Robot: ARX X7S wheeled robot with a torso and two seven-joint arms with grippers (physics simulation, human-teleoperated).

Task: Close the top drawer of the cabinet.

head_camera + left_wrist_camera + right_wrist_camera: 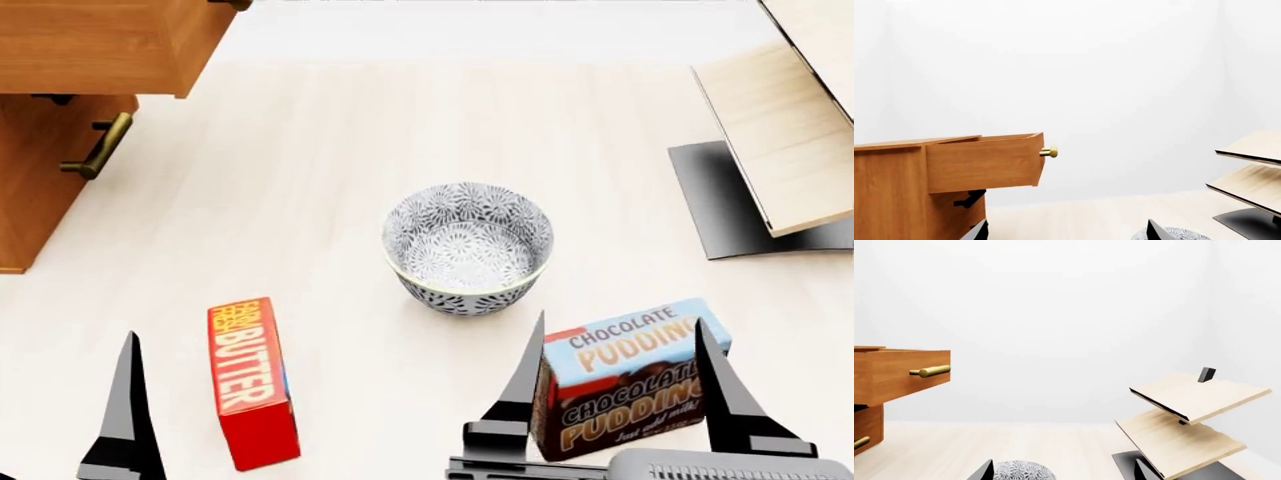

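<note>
The orange-brown cabinet [887, 195] stands at the far left. Its top drawer [984, 162] is pulled out, with the brass handle [1049, 151] on its front. In the head view the top drawer [94, 45] overhangs the lower drawer front and its brass handle [96, 147]. It also shows in the right wrist view [894, 375]. My left gripper [1066, 235] is open and empty, low and well short of the drawer. My right gripper [617, 320] is open and empty, and in the head view it stands in front of a pudding box, far from the cabinet.
On the pale floor lie a patterned bowl [467, 248], a red butter box [251, 383] and a chocolate pudding box [627, 378]. A pale wooden rack [787, 130] on a black base [721, 200] stands at the right.
</note>
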